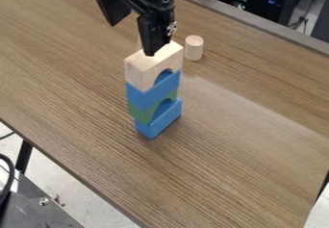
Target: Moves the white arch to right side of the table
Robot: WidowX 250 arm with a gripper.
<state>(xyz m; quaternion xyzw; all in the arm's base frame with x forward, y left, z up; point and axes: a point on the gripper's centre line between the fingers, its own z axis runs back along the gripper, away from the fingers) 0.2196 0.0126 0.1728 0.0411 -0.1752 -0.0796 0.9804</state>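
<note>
Under the block tower [143, 97]: brown table [244, 164]. Over the tower's top: black gripper [149, 48], open, not grasping. Tower, base up: blue block [162, 120], green block [137, 113], another blue block [159, 91], then white arch [143, 70] at the tower's top. Beyond the tower, apart from it: small wooden cylinder [194, 49], upright.

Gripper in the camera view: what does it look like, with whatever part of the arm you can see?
The gripper is black all over, with angular parts: a broad wedge on the picture's left and a narrower, blunt-ended piece on its right. Small pale, silvery marks or hardware show beside the narrower piece. The arm section above is black too.
</note>
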